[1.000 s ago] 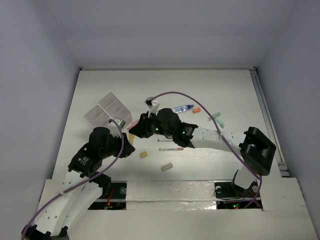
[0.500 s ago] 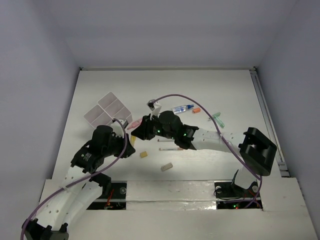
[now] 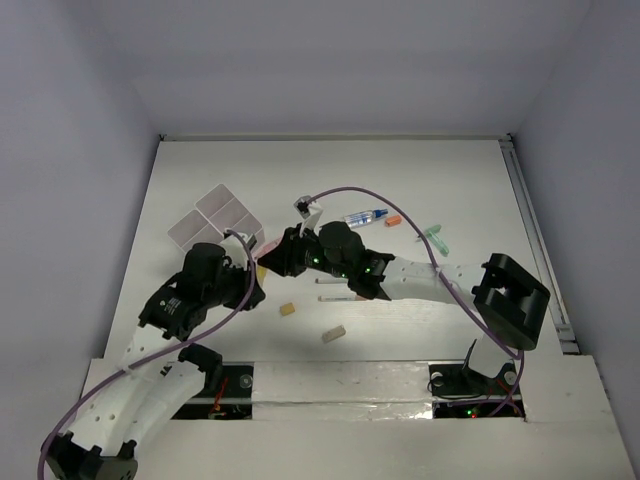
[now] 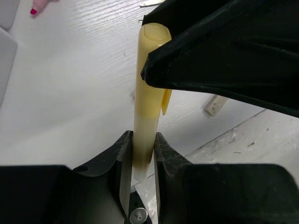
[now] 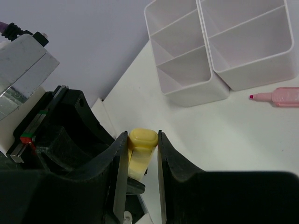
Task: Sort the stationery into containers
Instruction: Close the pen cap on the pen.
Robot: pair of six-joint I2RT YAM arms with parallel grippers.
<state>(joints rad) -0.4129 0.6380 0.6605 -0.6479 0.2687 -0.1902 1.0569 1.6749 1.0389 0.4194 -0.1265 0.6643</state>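
Yellow pen [image 4: 145, 93]: smooth, glossy plastic. Jaws: matt black plastic. Tabletop [image 4: 70, 93]: white-painted, faintly grainy, matt. Compartment tray [image 5: 196, 95]: smooth, satin white plastic

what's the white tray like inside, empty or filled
Empty where visible: the right wrist view looks into five compartments of the white tray, and all show only bare floors and walls.
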